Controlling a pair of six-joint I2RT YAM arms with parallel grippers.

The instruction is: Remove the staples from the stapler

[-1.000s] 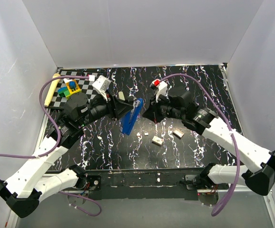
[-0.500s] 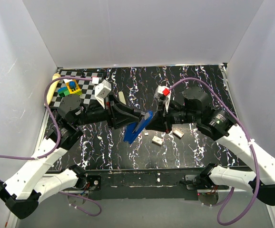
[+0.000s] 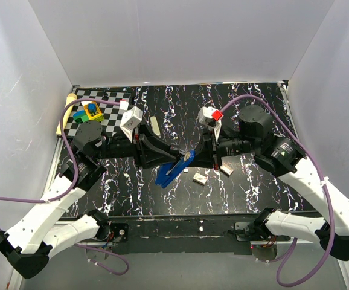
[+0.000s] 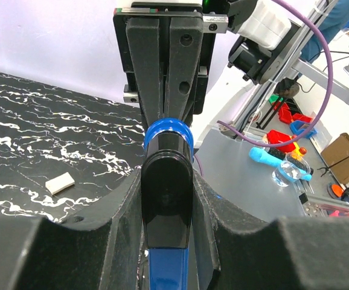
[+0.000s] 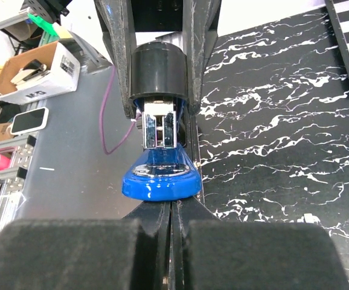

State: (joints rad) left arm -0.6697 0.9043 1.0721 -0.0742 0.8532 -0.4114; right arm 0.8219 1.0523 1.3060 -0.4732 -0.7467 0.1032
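Observation:
My left gripper [image 3: 177, 158] is shut on the blue stapler [image 3: 173, 169] and holds it above the middle of the table. In the left wrist view the stapler's black rear end [image 4: 167, 199] sits between my left fingers [image 4: 120, 217]. My right gripper [image 3: 197, 158] faces it, shut, nothing between its fingers. Its tips [image 5: 173, 208] meet the underside of the stapler's blue front [image 5: 160, 179], and above that a chrome magazine [image 5: 159, 128] shows under the black top. Pale blocks [image 3: 200, 178] lie on the table below, with another block [image 3: 226, 170] to the right and one block [image 4: 60, 183] in the left wrist view.
A checkered mat [image 3: 111, 99] with coloured blocks [image 3: 90, 112] lies at the back left, with a cream stick [image 3: 66, 116] along its left edge. A small pale piece [image 3: 154, 125] lies behind the left gripper. White walls close in the table on three sides.
My left gripper has swung the stapler to the right, from steep to slanting towards the right arm. My right gripper has turned and come in to the stapler's front end.

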